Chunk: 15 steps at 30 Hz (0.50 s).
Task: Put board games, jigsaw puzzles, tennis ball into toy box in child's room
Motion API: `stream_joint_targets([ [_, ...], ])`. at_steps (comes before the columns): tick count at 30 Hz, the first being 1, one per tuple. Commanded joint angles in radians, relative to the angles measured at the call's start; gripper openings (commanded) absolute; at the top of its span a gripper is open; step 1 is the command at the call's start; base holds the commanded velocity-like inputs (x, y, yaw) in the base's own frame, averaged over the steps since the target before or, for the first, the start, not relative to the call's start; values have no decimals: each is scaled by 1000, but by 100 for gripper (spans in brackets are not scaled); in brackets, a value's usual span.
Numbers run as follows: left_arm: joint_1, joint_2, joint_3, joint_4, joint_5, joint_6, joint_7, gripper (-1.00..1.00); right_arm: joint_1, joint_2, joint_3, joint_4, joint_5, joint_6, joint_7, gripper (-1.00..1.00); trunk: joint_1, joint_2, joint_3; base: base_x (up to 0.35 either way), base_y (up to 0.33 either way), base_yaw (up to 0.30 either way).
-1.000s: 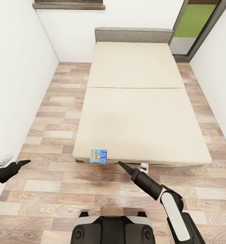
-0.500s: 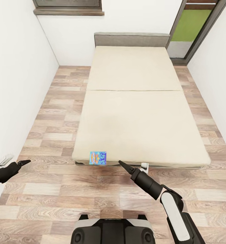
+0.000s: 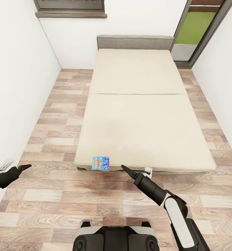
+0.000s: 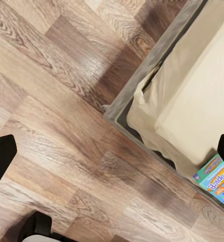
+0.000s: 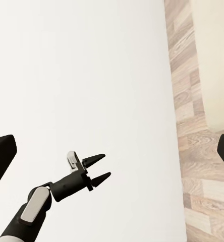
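Left gripper (image 3: pixel 25 167) low over plank floor (image 3: pixel 49 195) near white wall (image 3: pixel 15 87); right wrist view shows its jaws parted, nothing held.

Board game (image 3: pixel 100 162), blue with orange art, lies flat at foot edge of bed (image 3: pixel 144 115), partly overhanging. Risk: nudge from approaching arm tips it onto floor.

Right gripper (image 3: pixel 124 168) just beside box, near bed edge; jaws wide apart in its wrist view, empty. Risk: thin flat box hard to pinch; fingers may dig into mattress or slide box away.

One board game (image 3: pixel 100 163) on one bed (image 3: pixel 140 104), and two hands, left (image 3: pixel 25 167) and right (image 3: pixel 124 168).
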Motion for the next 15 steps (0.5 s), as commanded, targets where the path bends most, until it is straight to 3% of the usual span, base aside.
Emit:
stream_joint_targets([
  [1,-1,0,2,0,3,8,-1,100,0,3,2,0,-6,8,-1,100,1,-1,0,0,0,0],
  [15,-1,0,2,0,3,8,0,100,0,8,22,0,-5,8,-1,100,1,-1,23,0,0,0],
])
